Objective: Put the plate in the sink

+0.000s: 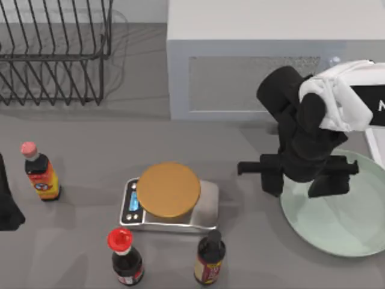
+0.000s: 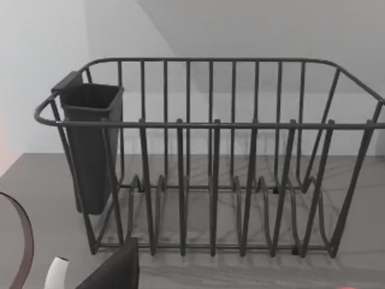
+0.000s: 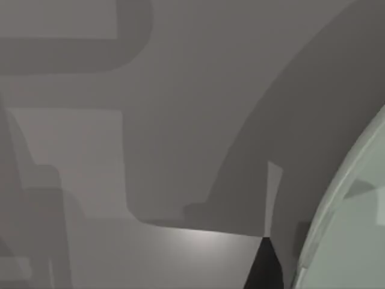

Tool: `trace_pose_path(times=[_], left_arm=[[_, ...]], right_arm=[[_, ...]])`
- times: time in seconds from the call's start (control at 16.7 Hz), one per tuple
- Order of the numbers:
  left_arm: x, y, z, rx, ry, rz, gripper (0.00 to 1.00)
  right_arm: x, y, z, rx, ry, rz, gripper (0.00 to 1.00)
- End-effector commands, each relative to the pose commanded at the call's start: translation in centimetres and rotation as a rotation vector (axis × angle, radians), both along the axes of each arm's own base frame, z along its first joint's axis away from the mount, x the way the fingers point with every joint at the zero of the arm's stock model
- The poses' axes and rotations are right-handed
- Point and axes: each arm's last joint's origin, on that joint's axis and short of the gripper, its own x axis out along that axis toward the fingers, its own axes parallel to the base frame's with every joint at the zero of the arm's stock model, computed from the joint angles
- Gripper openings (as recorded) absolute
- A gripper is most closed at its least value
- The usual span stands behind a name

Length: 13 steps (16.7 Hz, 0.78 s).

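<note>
open counter left of plate [image 1: 343,220] | microwave [image 1: 258,60] blocks behind

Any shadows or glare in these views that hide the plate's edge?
Top view: the right gripper covers the plate at its left rim; soft shadows, no glare. Right wrist view: broad arm shadows cross the table, with a bright patch beside the plate's rim, which stays readable.

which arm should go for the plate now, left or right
Right. The right gripper hangs over the left edge of the plate at the table's right side, close to the sink rim. The left gripper sits parked at the far left edge, beyond the bottles and the scale.
</note>
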Motion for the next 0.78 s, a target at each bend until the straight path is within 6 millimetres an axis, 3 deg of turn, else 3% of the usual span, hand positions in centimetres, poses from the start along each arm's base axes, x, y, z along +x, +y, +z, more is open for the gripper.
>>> trace_pose_path(times=[0.42,0.48,0.66,0.78], left_arm=[[0.0,0.0,0.0,0.0,0.0,0.0,1.0],[0.0,0.0,0.0,0.0,0.0,0.0,1.0],[0.0,0.0,0.0,0.0,0.0,0.0,1.0],[0.0,0.0,0.0,0.0,0.0,0.0,1.0]], right_arm=[[0.0,0.0,0.0,0.0,0.0,0.0,0.0],[0.4,-0.5,3.2,0.034,-0.093,-0.009,0.0],[0.5,0.2,4.0,0.063,-0.076,-0.013,0.0],[0.6,1.5,5.9,0.109,-0.048,-0.019,0.0]])
